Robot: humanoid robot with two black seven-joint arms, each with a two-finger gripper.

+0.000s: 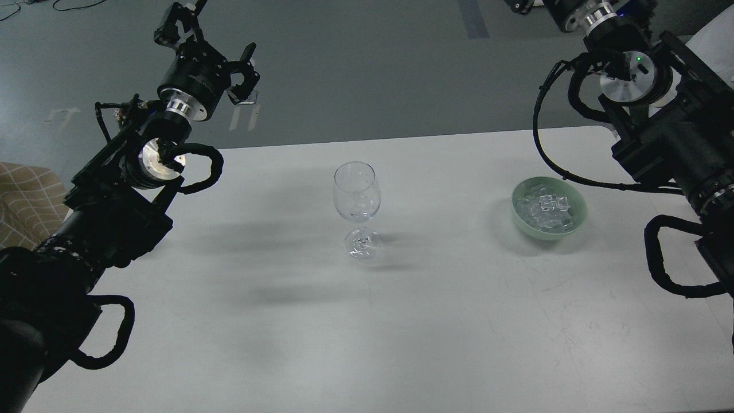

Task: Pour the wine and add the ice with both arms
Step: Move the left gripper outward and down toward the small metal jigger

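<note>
While the small clear, colourless ice cubes [547,210] lie heaped together inside a shallow pale green bowl [578,202], that bowl sits on the right part of the wide white table [436,321], toward its far edge. Well apart from it, to the left and near the table's middle, a clear stemmed wine glass [356,201] stands upright on its round foot, and no dark liquid shows in it. Beyond the table's left far corner, the bulky black left arm [109,218] with silver joint rings and looping cables rises from the lower left, and its left gripper [245,71] hangs above the grey floor [367,74], its two black fingers spread apart with nothing between them. On the opposite side, the black right arm [665,132] comes in along the right edge, high above the bowl and not touching it; its far end runs out past the top of the view, so only part of its gripper can be seen. A tan checked cushion [26,198] shows at the left edge
</note>
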